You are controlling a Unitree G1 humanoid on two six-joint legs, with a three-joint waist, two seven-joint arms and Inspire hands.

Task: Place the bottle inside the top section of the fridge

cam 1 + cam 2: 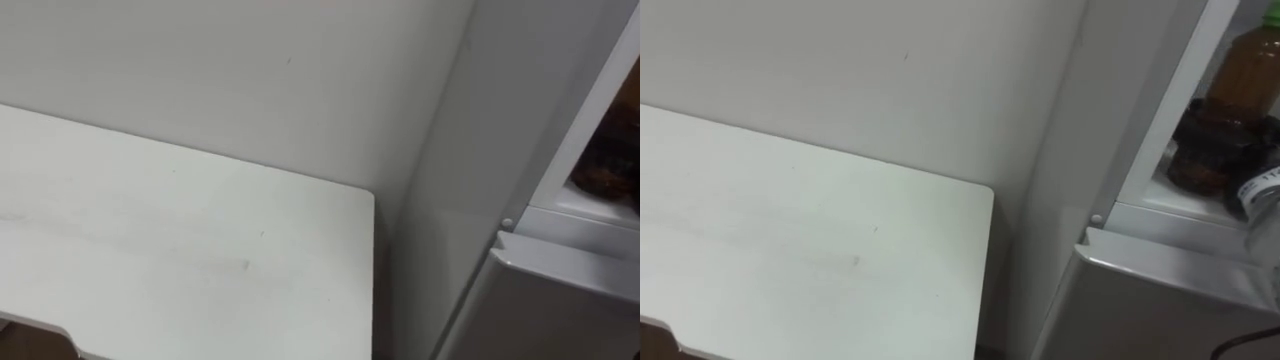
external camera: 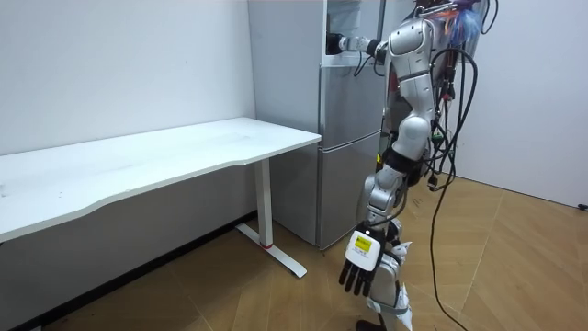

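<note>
Amber bottle [image 1: 1252,55] upright inside the open upper compartment of the fridge [image 1: 1110,150], its lower part wrapped in the dark, curled fingers of the right hand [image 1: 1212,150], its upper body rising clear above that hand. Impossible to tell whether its base rests on the shelf.

Just below the hand, the compartment's pale sill [image 1: 1170,210], and under that the closed grey lower door [image 1: 1160,300]. To the hand's left, past the fridge's side panel, a plain white wall [image 1: 890,70]. Lower down on the same side, the corner of a white tabletop [image 1: 790,230], close beside the fridge with a narrow gap between them.

In the room view, right arm raised level with the shoulder and reaching into the top of the fridge, body upright on the wooden floor [image 2: 514,257] directly before it. Left hand [image 2: 361,267] well below the right and apart from it, hanging beside the leg, fingers loose and pointing down, holding nothing. Tabletop stretching away from both hands toward the room view's left, along the wall, on a white leg.
</note>
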